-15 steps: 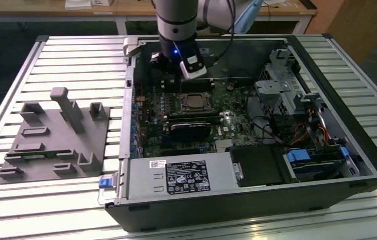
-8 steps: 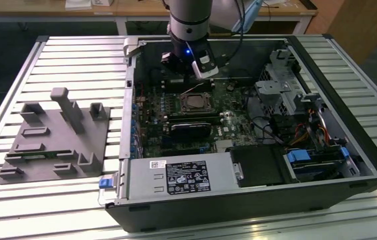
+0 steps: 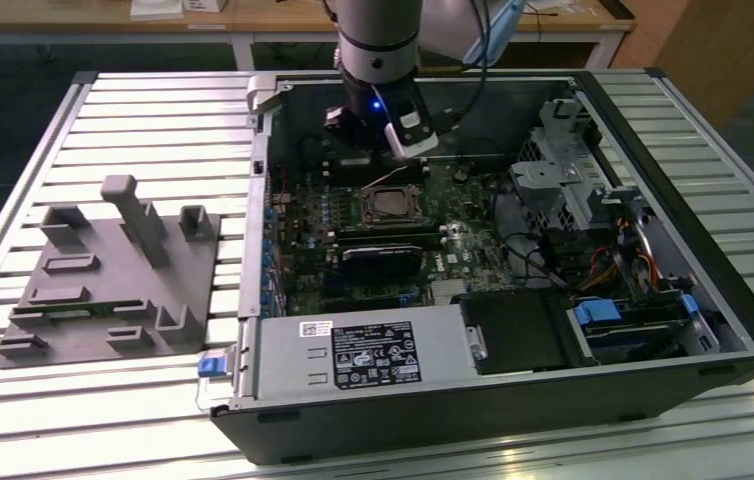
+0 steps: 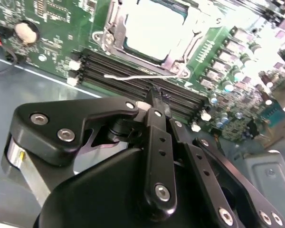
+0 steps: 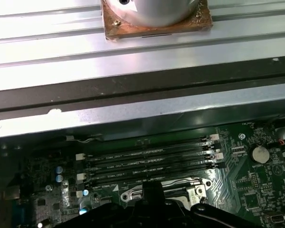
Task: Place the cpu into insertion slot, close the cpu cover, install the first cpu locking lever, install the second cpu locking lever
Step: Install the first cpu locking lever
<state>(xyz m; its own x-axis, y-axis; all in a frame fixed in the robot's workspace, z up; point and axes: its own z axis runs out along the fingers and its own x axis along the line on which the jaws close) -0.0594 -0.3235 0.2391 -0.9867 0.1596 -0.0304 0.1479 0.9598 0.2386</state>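
As shut, empty jaws of the black gripper (image 4: pixel 156 96) hovered near the thin silvery wire lever (image 4: pixel 142 76), latching seemingly needed downward pressure.

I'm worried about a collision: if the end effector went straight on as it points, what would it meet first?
Likely the wire lever, just ahead of the end effector in the second wrist view; depth is unclear, so it could be the memory slots.

Arm (image 3: pixel 377 45) hangs vertical, gripper (image 4: pixel 156 94) pointing down, jaws pressed together
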